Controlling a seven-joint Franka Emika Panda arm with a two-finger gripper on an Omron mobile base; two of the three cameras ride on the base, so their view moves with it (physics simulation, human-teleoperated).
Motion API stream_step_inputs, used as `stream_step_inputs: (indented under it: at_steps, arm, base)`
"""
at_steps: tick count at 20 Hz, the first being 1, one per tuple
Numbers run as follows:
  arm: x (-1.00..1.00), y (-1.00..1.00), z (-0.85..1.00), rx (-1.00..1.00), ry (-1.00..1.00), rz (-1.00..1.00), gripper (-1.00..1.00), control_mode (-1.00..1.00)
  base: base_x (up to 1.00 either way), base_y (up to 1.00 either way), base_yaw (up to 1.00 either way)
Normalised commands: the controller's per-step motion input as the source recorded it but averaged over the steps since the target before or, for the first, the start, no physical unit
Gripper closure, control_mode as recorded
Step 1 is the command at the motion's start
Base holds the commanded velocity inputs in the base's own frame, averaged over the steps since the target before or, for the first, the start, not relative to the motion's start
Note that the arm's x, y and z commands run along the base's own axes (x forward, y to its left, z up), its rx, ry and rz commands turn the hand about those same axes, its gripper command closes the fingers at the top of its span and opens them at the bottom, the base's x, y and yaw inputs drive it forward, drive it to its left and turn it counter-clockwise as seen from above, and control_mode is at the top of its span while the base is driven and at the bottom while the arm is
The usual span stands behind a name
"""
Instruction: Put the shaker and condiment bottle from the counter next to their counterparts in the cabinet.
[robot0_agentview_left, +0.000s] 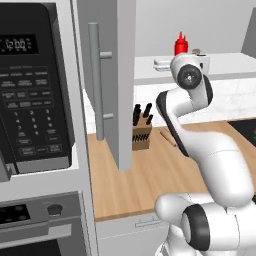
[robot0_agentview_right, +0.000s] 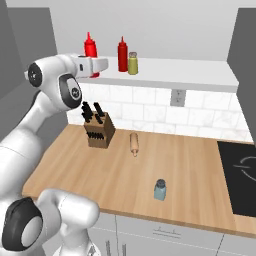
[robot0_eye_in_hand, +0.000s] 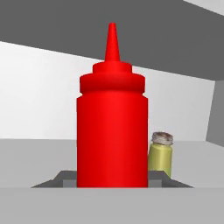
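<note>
My gripper (robot0_agentview_right: 93, 68) is shut on the bright red condiment bottle (robot0_agentview_right: 90, 49), upright over the left end of the cabinet's white shelf board (robot0_agentview_right: 190, 75). In the hand view the bottle (robot0_eye_in_hand: 112, 127) stands between my dark fingertips (robot0_eye_in_hand: 65, 179). I cannot tell whether its base touches the shelf. To its right on the shelf stand the counterparts, a darker red bottle (robot0_agentview_right: 122, 54) and a yellow-green shaker (robot0_agentview_right: 132, 63). That shaker (robot0_eye_in_hand: 161, 152) peeks out behind the held bottle. The pale blue-grey shaker (robot0_agentview_right: 160, 190) stands on the wooden counter near its front edge.
The open grey cabinet door (robot0_agentview_left: 112, 75) with its bar handle (robot0_agentview_left: 95, 80) hangs to my left. A knife block (robot0_agentview_right: 98, 128) and a rolling pin (robot0_agentview_right: 134, 143) lie on the counter (robot0_agentview_right: 190, 165). A black cooktop (robot0_agentview_right: 242, 172) sits at the right, a microwave (robot0_agentview_left: 30, 85) at the left.
</note>
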Motion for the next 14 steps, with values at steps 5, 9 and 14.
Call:
stream_step_inputs:
  at_steps: [5,9,14]
  arm:
    - [0.39,0.00,-0.23,0.00,0.00,-0.01,1.00,-1.00]
    - [0.39,0.00,-0.04,0.00,0.00,-0.05,1.00,-1.00]
    - [0.50,0.00,-0.10,0.00,0.00,-0.10,1.00,-1.00]
  base:
    - [0.00,0.00,0.00]
    - [0.00,0.00,0.00]
    - [0.00,0.00,0.00]
